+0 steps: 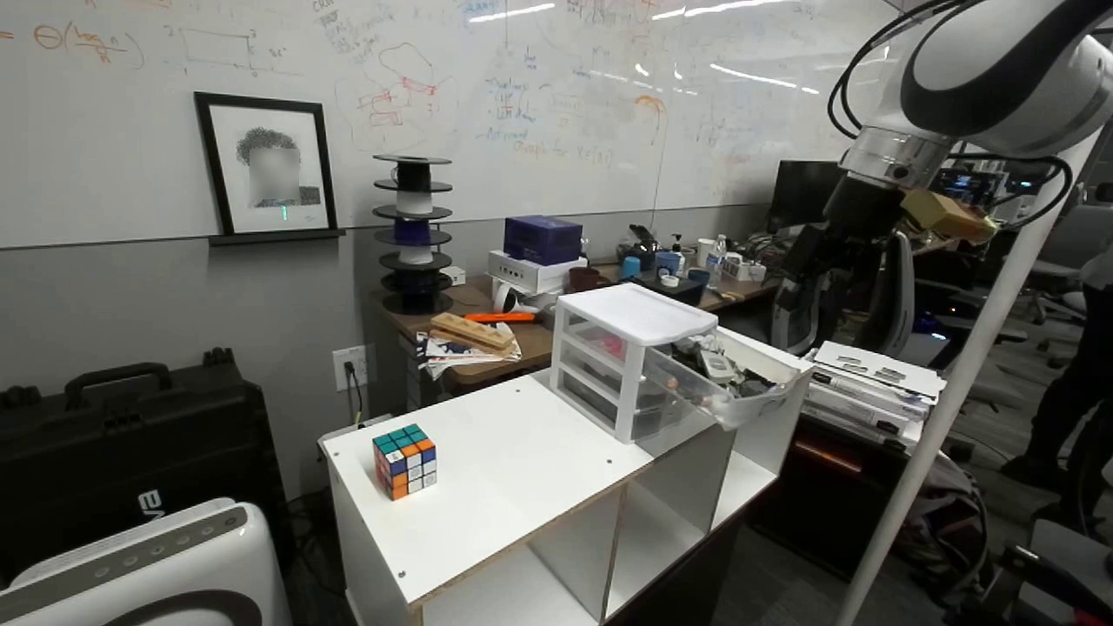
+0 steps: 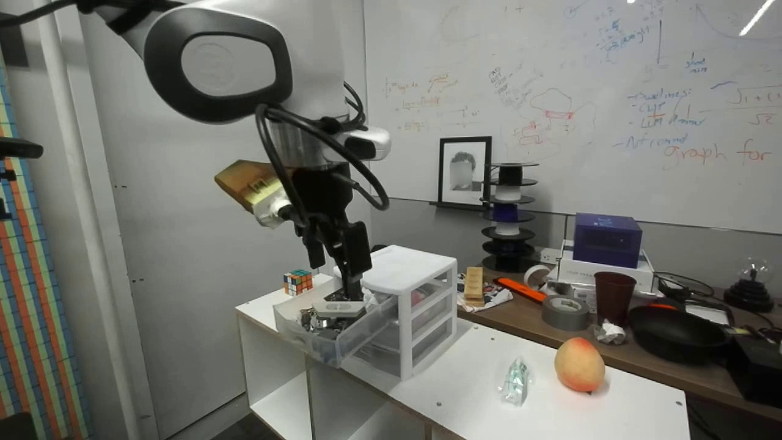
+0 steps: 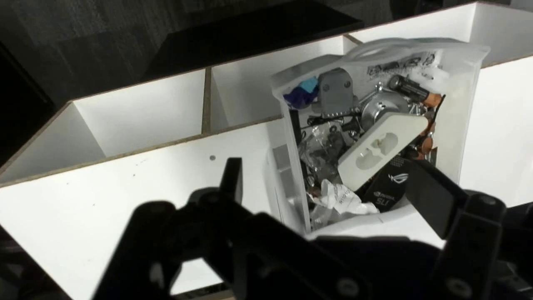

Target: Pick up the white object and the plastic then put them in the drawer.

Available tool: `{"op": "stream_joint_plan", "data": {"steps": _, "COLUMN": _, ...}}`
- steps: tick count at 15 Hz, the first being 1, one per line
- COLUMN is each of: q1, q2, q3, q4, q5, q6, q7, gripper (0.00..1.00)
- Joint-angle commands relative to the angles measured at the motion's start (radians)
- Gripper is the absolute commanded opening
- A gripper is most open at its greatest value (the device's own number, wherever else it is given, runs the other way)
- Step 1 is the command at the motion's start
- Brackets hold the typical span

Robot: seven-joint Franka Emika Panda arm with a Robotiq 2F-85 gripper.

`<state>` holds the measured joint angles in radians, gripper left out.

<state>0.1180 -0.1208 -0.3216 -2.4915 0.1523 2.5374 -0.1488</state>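
Note:
The drawer of the white drawer unit is pulled out and full of small parts. It also shows in the wrist view. An off-white oblong piece with two round recesses lies on top of its contents. A crumpled white plastic wrapper lies beside that piece. I cannot tell whether either is the white object. A clear plastic packet with teal content lies on the shelf top. My gripper hovers over the drawer, fingers wide apart and empty; it also shows in the wrist view.
A puzzle cube stands on the white shelf top. A peach-coloured fruit sits near the packet. A desk with tape and a pan stands behind. A pole rises near the arm.

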Motion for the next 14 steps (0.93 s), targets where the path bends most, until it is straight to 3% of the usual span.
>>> {"op": "stream_joint_plan", "data": {"steps": 1, "q1": -0.085, "q2": 0.12, "q3": 0.002, "q4": 0.133, "q5": 0.137, "q6": -0.114, "q7": -0.218, "gripper": 1.0}}
{"op": "stream_joint_plan", "data": {"steps": 6, "q1": -0.229, "q2": 0.242, "q3": 0.036, "q4": 0.267, "q5": 0.091, "q6": -0.178, "q7": -0.214, "gripper": 1.0}}
{"op": "stream_joint_plan", "data": {"steps": 14, "q1": -0.316, "q2": 0.522, "q3": 0.095, "q4": 0.578, "q5": -0.028, "q6": -0.162, "q7": -0.037, "gripper": 1.0}}
